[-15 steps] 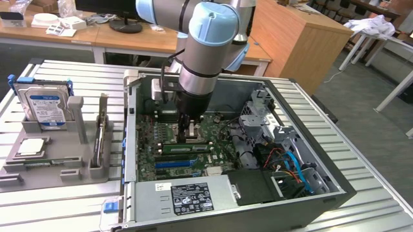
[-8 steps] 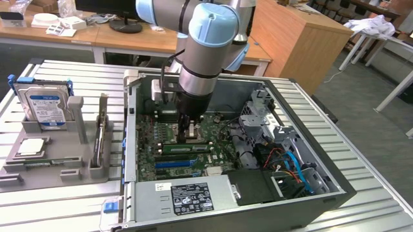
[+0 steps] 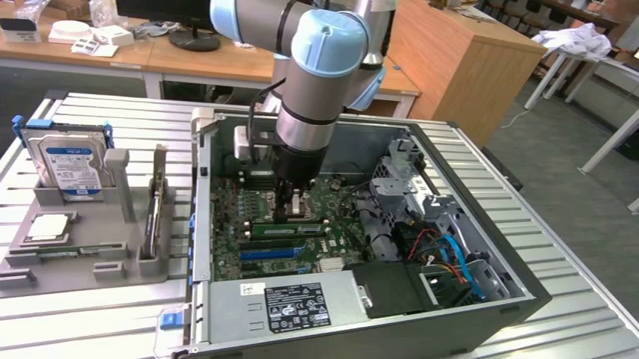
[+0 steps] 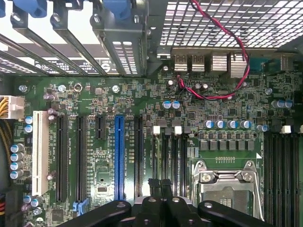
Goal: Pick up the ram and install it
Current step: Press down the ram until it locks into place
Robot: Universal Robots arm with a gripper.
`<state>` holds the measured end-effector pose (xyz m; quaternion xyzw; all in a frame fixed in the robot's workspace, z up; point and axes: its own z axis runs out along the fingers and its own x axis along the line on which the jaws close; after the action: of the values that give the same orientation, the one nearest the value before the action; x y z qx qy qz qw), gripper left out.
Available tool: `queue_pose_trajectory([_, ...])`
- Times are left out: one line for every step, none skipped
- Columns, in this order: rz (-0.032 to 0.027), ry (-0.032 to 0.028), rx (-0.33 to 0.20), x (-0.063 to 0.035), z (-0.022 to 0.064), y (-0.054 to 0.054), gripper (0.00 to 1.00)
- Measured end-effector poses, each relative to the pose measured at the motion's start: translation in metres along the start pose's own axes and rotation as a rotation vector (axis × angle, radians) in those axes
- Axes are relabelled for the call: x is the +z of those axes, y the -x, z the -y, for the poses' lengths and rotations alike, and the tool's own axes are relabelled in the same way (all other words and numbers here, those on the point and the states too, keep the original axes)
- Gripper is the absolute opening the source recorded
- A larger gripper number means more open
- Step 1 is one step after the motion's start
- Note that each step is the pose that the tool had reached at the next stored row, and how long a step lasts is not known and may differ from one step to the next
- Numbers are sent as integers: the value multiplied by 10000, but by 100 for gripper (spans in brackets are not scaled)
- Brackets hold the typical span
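Observation:
My gripper (image 3: 290, 215) reaches down into the open computer case (image 3: 499, 299), low over the green motherboard (image 3: 334, 196). Just below its tip, a long thin green ram (image 3: 292, 229) stands on edge along a slot. The wrist view has the black fingertips (image 4: 154, 185) pressed together with nothing between them, right over the short black memory slots (image 4: 173, 156) beside the processor socket (image 4: 226, 189). I cannot tell whether the fingertips touch the ram.
A grey rack (image 3: 80, 258) on the exterior view's left holds a blue-labelled hard drive (image 3: 70, 166), a silver processor chip (image 3: 47, 226) and a thin board on edge (image 3: 157, 202). The power supply (image 3: 289, 305) and a cable bundle (image 3: 450, 258) crowd the case's near side.

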<state>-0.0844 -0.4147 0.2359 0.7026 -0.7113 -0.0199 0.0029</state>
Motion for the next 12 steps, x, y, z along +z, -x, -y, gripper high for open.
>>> queue_pose_trajectory([0, 0, 0, 0, 0, 0, 11])
queue_pose_trajectory([1, 0, 0, 1, 0, 0, 11])
queue_pose_trajectory([2, -1, 0, 1, 0, 1, 11])
queue_pose_trajectory([5, -2, 1, 3, 1, 4, 11])
queue_pose_trajectory([5, -3, 1, 4, 0, 9, 11])
queue_pose_trajectory([4, -2, 0, 4, 1, 12, 11])
queue_pose_trajectory([3, -1, -1, 4, 1, 16, 11])
queue_pose_trajectory([3, -1, -1, 4, 1, 16, 11])
queue_pose_trajectory([2, -1, -1, 4, 0, 16, 11])
queue_pose_trajectory([2, -1, -1, 4, 0, 17, 11])
queue_pose_trajectory([2, -1, 0, 4, 0, 17, 11])
queue_pose_trajectory([2, -1, 0, 7, 0, 17, 11])
